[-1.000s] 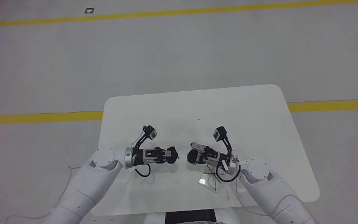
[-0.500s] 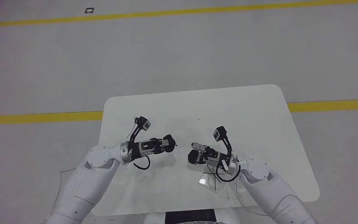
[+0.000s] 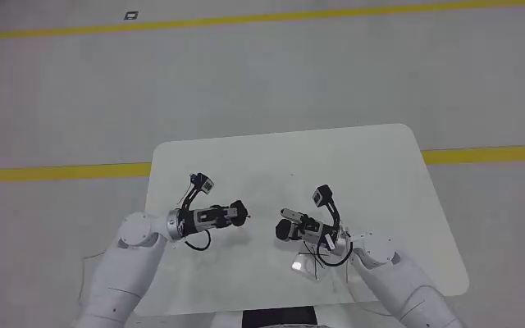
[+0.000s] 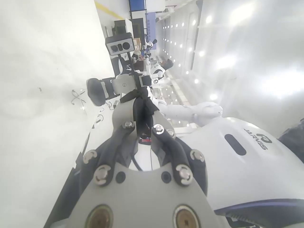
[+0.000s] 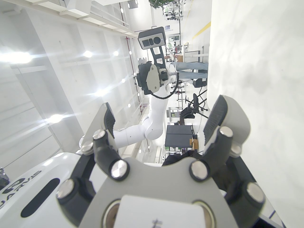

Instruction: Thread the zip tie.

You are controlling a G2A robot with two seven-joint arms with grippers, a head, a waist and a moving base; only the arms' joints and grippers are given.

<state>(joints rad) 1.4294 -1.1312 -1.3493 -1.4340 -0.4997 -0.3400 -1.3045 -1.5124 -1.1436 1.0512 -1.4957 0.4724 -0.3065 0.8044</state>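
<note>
Both arms [image 3: 131, 250] are clad in smooth white shells, and each wrist carries a black camera module [image 3: 320, 195] on a black bracket, with a looped black cable [image 5: 163, 96] beside it. The left hand [image 4: 140, 103] has a grey metal palm plate, black linkages pinned with silver screws [image 4: 180, 173] and grey fingers; the right hand [image 5: 163, 107] is built alike, with ribbed black pads [image 5: 213, 117]. Behind each hand the white body shell bears a dark oval inset [image 4: 235, 144] and dark lettering [image 4: 257, 138].

Bright, even light washes out the white table [image 3: 369, 164]; above it ceiling lamps [image 4: 224, 62] flare with streaked glare; wrist views bend at edges.
</note>
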